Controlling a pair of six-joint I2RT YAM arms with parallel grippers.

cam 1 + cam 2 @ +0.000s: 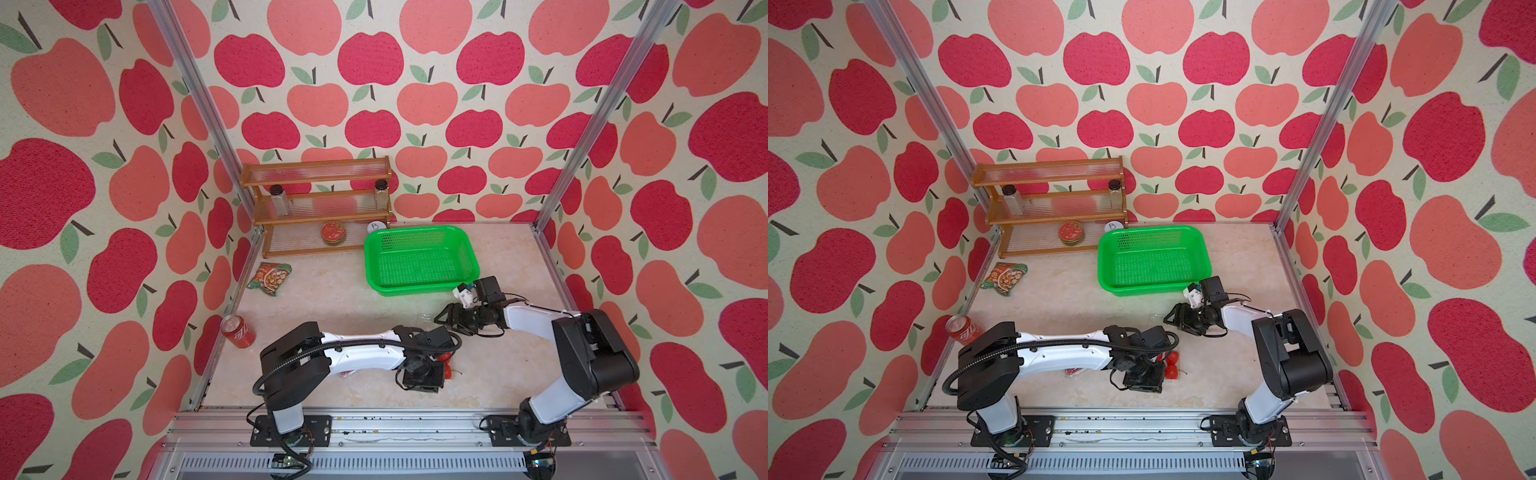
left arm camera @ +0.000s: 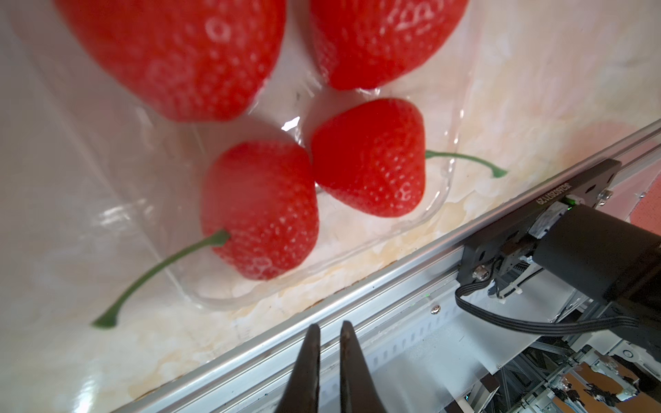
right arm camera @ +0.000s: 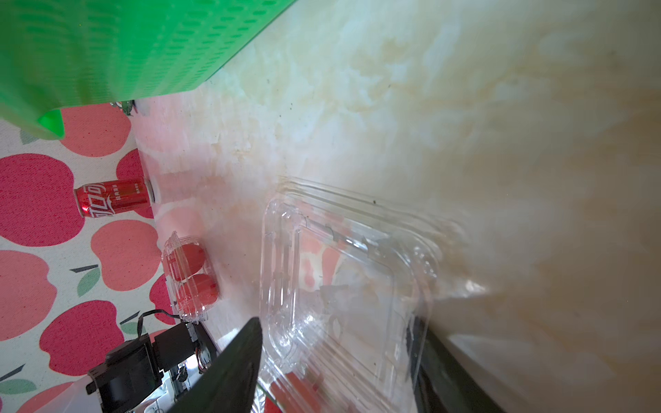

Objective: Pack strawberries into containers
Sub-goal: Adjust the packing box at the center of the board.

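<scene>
Four strawberries (image 2: 259, 211) lie in a clear container (image 2: 322, 268) near the table's front edge, two with green stems; they show as red berries (image 1: 1172, 365) beside my left wrist. My left gripper (image 2: 329, 327) is shut and empty, hanging over the table just past that container. A second clear container (image 3: 186, 275), closed, holds two visible strawberries under my left arm. My right gripper (image 3: 336, 321) is part open around a clear clamshell shell (image 3: 350, 250), one finger on each side, in front of the basket (image 1: 442, 318).
A green perforated basket (image 1: 419, 259) sits at the back right. A red soda can (image 1: 237, 331) stands by the left wall, with a snack packet (image 1: 269, 278) behind it. A wooden rack (image 1: 320, 208) with jars and a tin fills the back left corner.
</scene>
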